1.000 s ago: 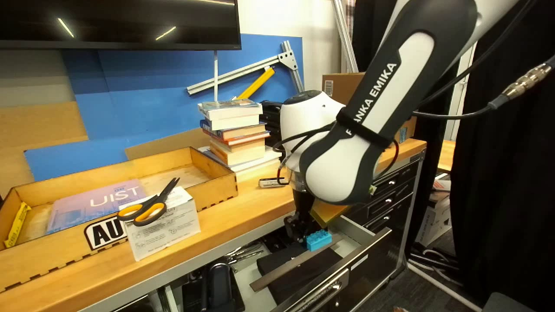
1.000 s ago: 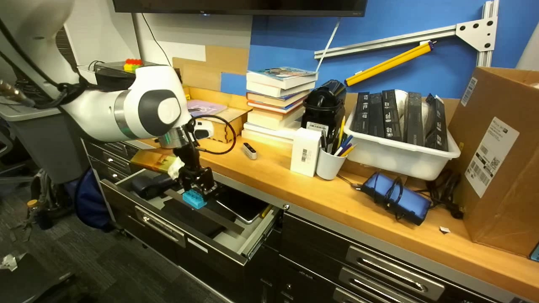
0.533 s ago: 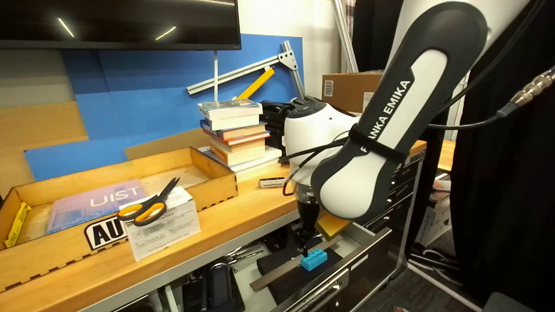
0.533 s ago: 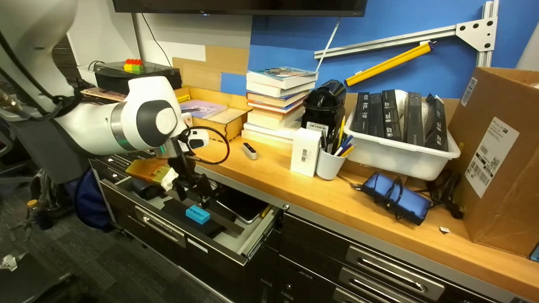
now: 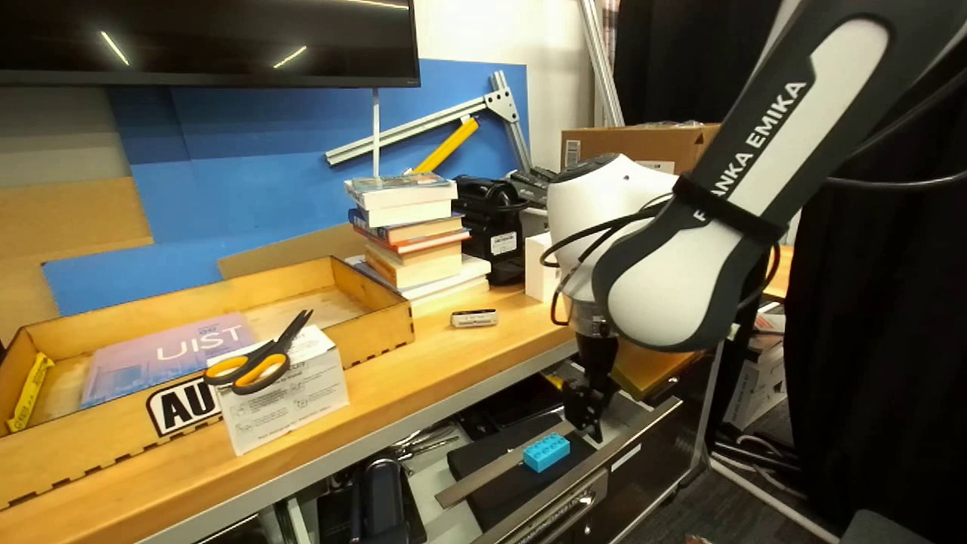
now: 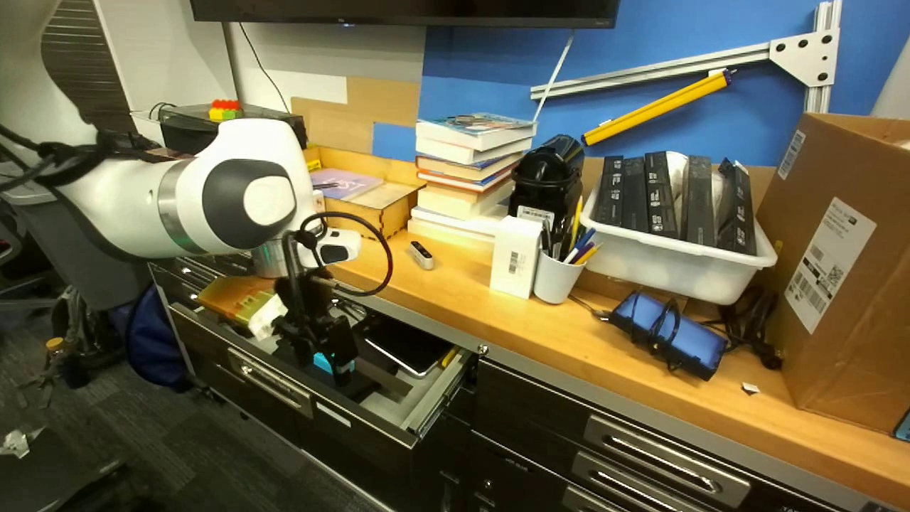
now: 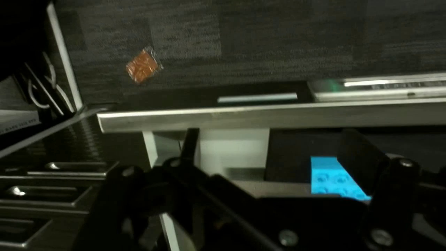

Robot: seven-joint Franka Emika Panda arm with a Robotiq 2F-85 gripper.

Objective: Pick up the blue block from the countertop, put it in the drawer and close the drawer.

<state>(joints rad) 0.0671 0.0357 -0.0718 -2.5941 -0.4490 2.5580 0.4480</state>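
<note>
The tool [image 7: 273, 150] hangs over the right part of the drawer [image 5: 604, 455]; in the wrist view its fingers [image 7: 360, 162] stand well apart, a gap the exterior views leave hard to judge. The blue block [image 5: 547, 452] lies inside the pulled-out drawer on a flat black slab [image 5: 514, 495], at the edge of a grey strip [image 5: 483, 477]. An exterior view shows it whole, just left of the tool and apart from it, while the wrist view loses part of it behind a finger. That view looks past the drawer's near edge to an orange packet [image 7: 143, 66] on the carpet [image 7: 271, 45]. On the table [image 5: 453, 347], both exterior views show piled books [image 6: 473, 171]; to their left an exterior view adds scissors [image 5: 261, 368] on a white box [image 5: 291, 408], to their right an exterior view adds a white bin [image 6: 661, 277].
</note>
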